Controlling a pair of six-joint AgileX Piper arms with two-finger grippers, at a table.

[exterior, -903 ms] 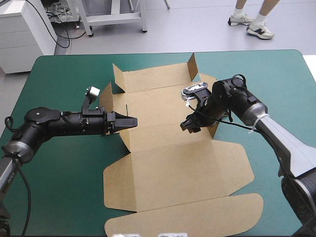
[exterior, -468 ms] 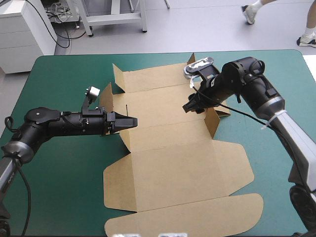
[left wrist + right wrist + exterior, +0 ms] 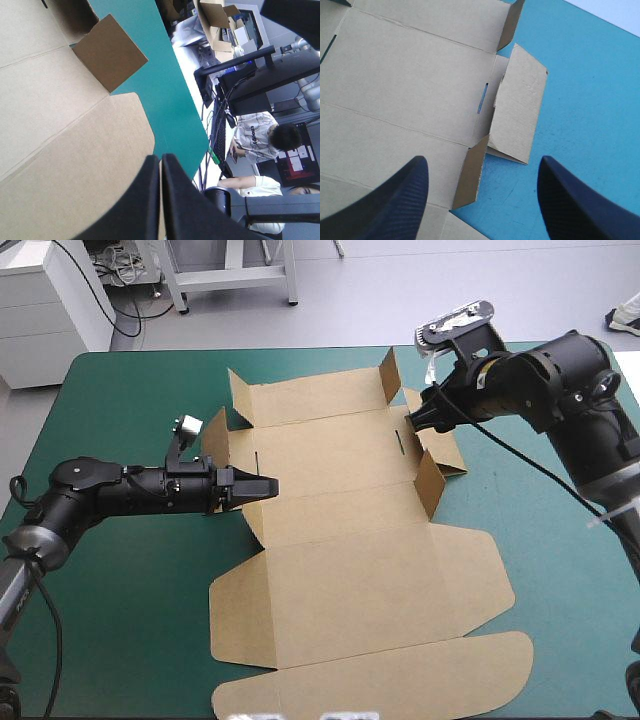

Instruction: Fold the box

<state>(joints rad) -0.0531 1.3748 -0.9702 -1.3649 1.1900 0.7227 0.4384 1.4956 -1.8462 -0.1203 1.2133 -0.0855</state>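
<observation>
Looks like the left gripper (image 3: 262, 485) is shut on nothing by the box's 9 o'clock wall (image 3: 222, 445), while the right gripper (image 3: 414, 422) hovers, jaws apart, over the 3 o'clock flap (image 3: 445, 452).

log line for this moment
left gripper: shut on nothing, by box left edge | right gripper: open, over box right side | side flaps: up

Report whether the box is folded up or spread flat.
Mostly spread flat: the box lies open on the teal-green cover, with only small side flaps standing up.
</observation>
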